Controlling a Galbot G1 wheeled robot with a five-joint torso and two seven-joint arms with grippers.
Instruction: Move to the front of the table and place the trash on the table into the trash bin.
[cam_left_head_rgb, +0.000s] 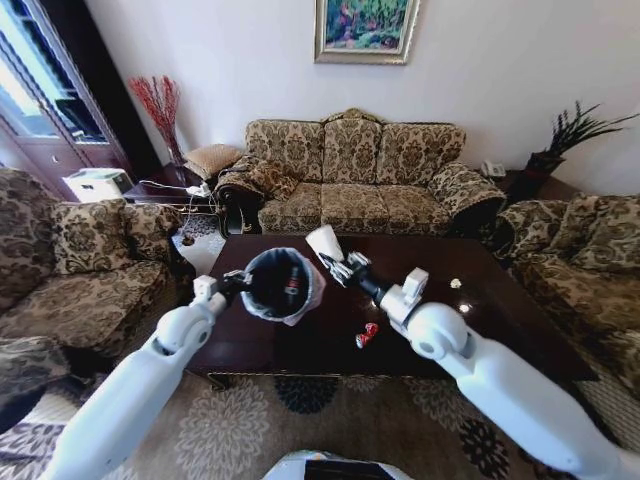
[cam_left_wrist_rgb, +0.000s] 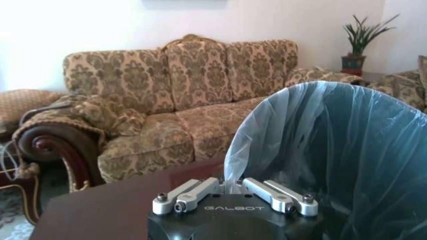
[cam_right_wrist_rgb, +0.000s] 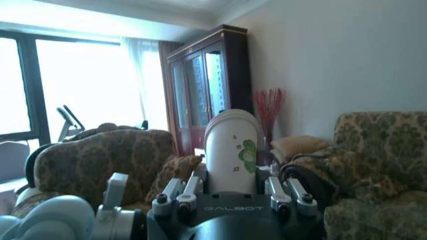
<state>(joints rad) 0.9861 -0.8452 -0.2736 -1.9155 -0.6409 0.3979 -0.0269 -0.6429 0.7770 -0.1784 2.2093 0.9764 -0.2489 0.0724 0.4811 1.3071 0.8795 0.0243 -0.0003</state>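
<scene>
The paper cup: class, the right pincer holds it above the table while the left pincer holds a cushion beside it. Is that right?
Not quite. The left pincer holds the trash bin by its lined rim, not a cushion, as the left wrist view shows. The rest stands: the right pincer holds the paper cup above the table.

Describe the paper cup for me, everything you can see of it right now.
The cup is white paper with a small green print on its side. The right tool is shut on it, fingers on both sides. It hangs tilted above the table, wide end up and away from the wrist, beside the bin, which the left tool holds by the rim. It looks uncrushed.
</scene>
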